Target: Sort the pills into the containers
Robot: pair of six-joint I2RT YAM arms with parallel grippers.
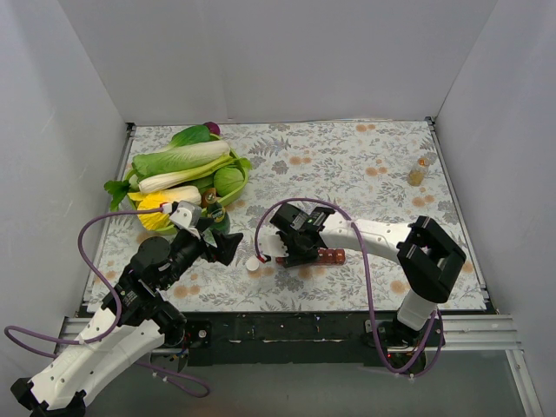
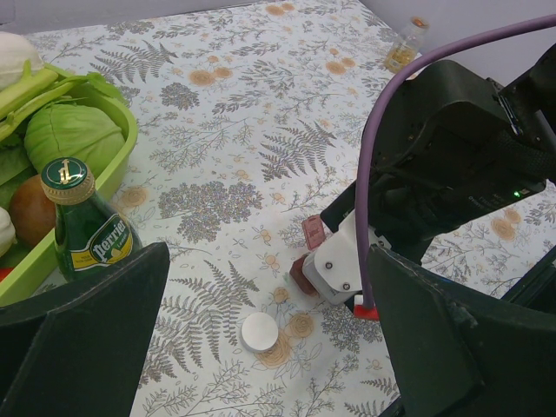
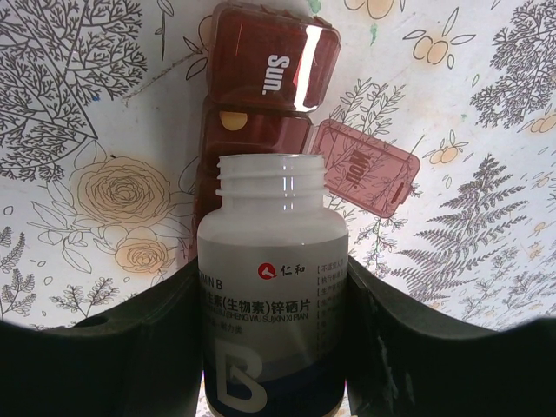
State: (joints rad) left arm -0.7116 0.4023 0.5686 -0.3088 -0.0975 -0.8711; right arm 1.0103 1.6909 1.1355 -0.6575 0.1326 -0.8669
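Note:
My right gripper [image 3: 271, 271] is shut on an uncapped grey-white pill bottle [image 3: 271, 261], its mouth tilted over the containers [image 3: 261, 78], a dark red-brown strip. The "Sun." lid is shut. The "Mon." lid [image 3: 363, 169] is flipped open, and one orange pill [image 3: 232, 120] lies in that compartment. In the top view the right gripper [image 1: 287, 248] sits over the strip's left end [image 1: 330, 256]. The bottle's white cap [image 1: 253, 263] lies on the table, and also shows in the left wrist view [image 2: 259, 332]. My left gripper [image 2: 268, 261] is open and empty just left of the cap [image 1: 228, 248].
A green basket [image 1: 239, 174] of vegetables stands at the back left. A dark green bottle [image 2: 87, 228] stands beside it, close to my left gripper. A small amber bottle [image 1: 418, 174] stands at the far right. White walls enclose the table.

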